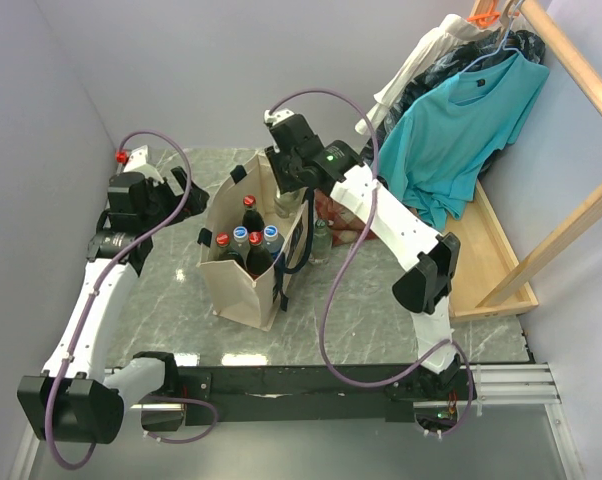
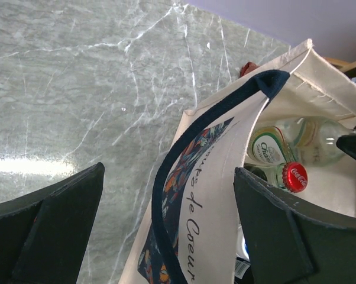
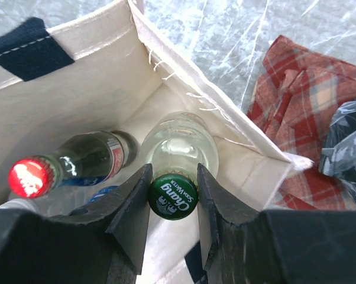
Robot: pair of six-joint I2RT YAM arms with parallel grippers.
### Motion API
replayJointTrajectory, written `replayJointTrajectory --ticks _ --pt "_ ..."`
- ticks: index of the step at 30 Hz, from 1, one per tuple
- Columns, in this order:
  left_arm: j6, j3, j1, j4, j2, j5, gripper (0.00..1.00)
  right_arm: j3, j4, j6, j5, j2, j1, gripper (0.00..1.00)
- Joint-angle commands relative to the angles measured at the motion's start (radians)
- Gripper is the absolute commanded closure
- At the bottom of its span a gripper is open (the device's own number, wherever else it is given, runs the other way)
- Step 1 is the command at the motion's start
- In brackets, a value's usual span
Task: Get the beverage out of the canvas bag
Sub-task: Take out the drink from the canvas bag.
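One green-capped bottle (image 3: 178, 148) pinched by R tool (image 3: 173, 177) inside canvas bag (image 3: 101, 100); L tool (image 2: 169, 171) spread, beside bag.

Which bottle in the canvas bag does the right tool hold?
The clear bottle with the green Chang Soda Water cap, clamped at its neck by the right tool. The neighbouring bottle in the canvas bag has a red cap.

Inside canvas bag (image 3: 107, 77), right gripper (image 3: 172, 177) clamped on green-capped clear bottle (image 3: 178, 151), red-capped bottle (image 3: 77, 163) alongside
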Motion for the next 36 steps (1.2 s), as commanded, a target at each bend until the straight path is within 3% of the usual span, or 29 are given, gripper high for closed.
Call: replayJointTrajectory --ticks 1,31,36 --pt "-0.031 0.019 0.006 0.021 -0.045 -0.024 0.04 0.076 0.098 -0.023 0.035 -0.129 0.0 1.0" --pt "-0.089 -0.028 0.006 -0.002 -0.164 -0.013 0.04 0.057 0.169 -0.055 -0.012 -0.261 0.052 1.0" --pt "-0.039 -0.017 0.006 -0.023 -0.169 -0.064 0.04 0.041 0.171 -0.069 -0.017 -0.301 0.057 1.0"
